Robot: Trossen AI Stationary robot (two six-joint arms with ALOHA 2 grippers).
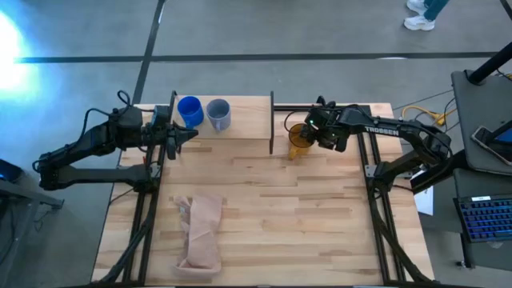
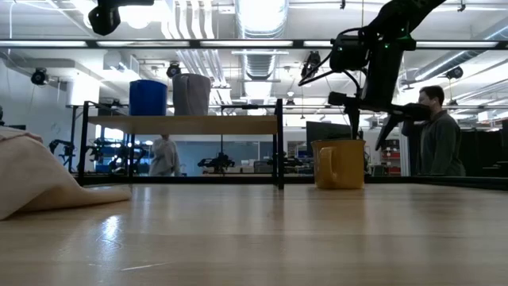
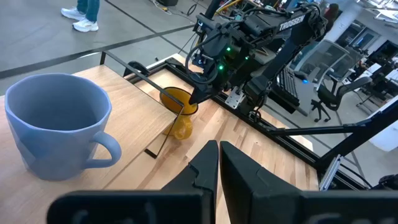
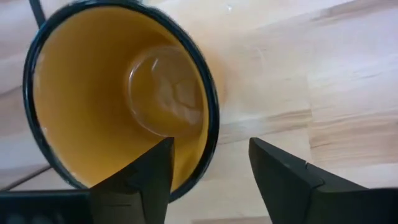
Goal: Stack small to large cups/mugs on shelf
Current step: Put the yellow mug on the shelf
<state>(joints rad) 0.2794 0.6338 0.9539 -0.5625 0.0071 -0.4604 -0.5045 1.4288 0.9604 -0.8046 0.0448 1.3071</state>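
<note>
Right gripper (image 1: 308, 134): fingers (image 4: 140, 180) spread apart, one on each side of the rim of the yellow mug (image 4: 118, 93) (one inside the mouth, one outside); whether the pads touch the rim cannot be told; nothing is clamped. In the high view this gripper sits right of centre, just above the yellow mug (image 1: 299, 141), which stands upright on the tabletop (image 1: 304, 216) beside the right end post of the shelf (image 1: 248, 120); the low view shows the mug (image 2: 340, 164) resting on the table, handle toward the camera.

Left gripper (image 1: 186, 138): fingers (image 3: 202, 171) closed together, holding nothing; it sits at the left end of the shelf, just below the blue mug (image 1: 190, 111).

Blue mug and grey mug (image 1: 218, 114) stand upright, side by side, on the left half of the shelf board. A beige cloth (image 1: 200, 230) lies at lower left of the tabletop.
</note>
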